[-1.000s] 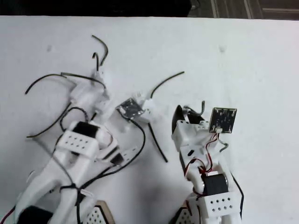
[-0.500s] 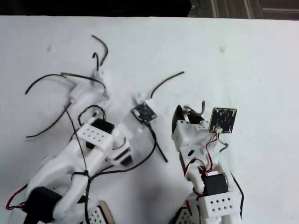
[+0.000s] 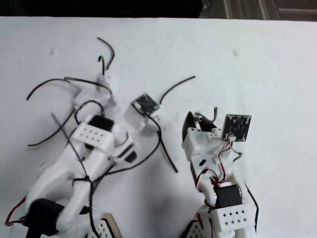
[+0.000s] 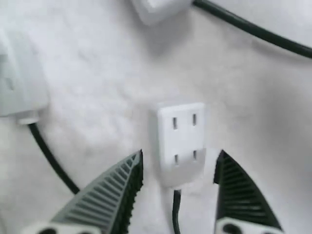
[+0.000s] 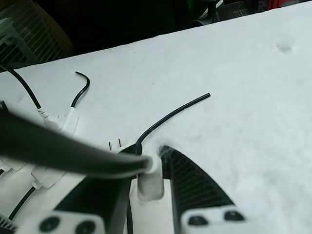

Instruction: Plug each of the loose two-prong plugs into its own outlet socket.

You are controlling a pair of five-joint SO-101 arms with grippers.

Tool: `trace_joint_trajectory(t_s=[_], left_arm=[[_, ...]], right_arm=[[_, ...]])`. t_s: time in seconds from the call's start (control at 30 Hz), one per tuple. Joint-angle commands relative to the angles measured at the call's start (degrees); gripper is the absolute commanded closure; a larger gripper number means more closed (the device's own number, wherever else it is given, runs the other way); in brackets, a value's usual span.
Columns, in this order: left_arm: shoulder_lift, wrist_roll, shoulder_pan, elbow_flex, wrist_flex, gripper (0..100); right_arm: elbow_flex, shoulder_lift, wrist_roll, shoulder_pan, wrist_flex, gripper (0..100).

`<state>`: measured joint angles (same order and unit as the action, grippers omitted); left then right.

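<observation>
White outlet socket (image 4: 181, 131) lies btwn wide-apart jaws of left gripper (image 4: 180, 155); right gripper (image 5: 147, 158) clamps plug (image 5: 150, 187).

White surface (image 3: 277, 74); faint mark (image 3: 52, 51) at 10 o'clock, second mark (image 3: 235, 51) toward 2 o'clock; tiled floor (image 3: 277, 9) beyond the 12 o'clock edge.

The desk (image 3: 257, 59) looks like white, matt, faintly fuzzy cloth, the outlet socket (image 4: 181, 141) is smooth white plastic, its cord (image 4: 175, 214) has smooth black sheathing, and the left gripper (image 4: 180, 158) has ribbed, matt dark plastic fingers (image 4: 117, 190).
</observation>
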<state>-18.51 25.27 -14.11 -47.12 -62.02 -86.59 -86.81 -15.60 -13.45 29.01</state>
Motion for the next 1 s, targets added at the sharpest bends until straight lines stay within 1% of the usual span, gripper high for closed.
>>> trace_joint_trajectory(t_s=[0.0, 0.2, 0.3, 0.37, 0.47, 0.6, 0.77, 0.97], left_arm=[[0.0, -0.4, 3.0, 6.8, -3.0, 74], [-1.3, 1.5, 4.0, 8.3, -6.2, 74], [-7.3, 1.2, 5.6, 6.6, -8.1, 74], [-13.6, 1.6, 8.0, 4.6, -8.1, 74], [-22.9, 1.7, 11.7, -0.1, -6.3, 74], [-32.7, 1.7, 14.7, -9.2, -3.2, 74], [-42.9, 1.7, 22.5, -18.4, -2.7, 74], [-51.8, 1.7, 29.1, -28.5, 0.7, 74]], right_arm=[[0.3, -0.3, 0.2, 0.0, -0.1, 98.1], [0.3, -0.3, 0.2, -0.4, -0.1, 98.1], [0.4, -0.3, 0.2, -0.6, 0.1, 98.1], [0.4, -0.3, 0.3, -1.7, 0.2, 98.1], [0.5, -0.3, 2.3, -4.8, 1.3, 98.1], [0.6, -0.2, 5.0, -10.6, 3.6, 98.1], [0.7, -0.2, 9.1, -16.9, 3.6, 98.1], [0.7, -0.1, 9.5, -24.0, 3.5, 98.1]])
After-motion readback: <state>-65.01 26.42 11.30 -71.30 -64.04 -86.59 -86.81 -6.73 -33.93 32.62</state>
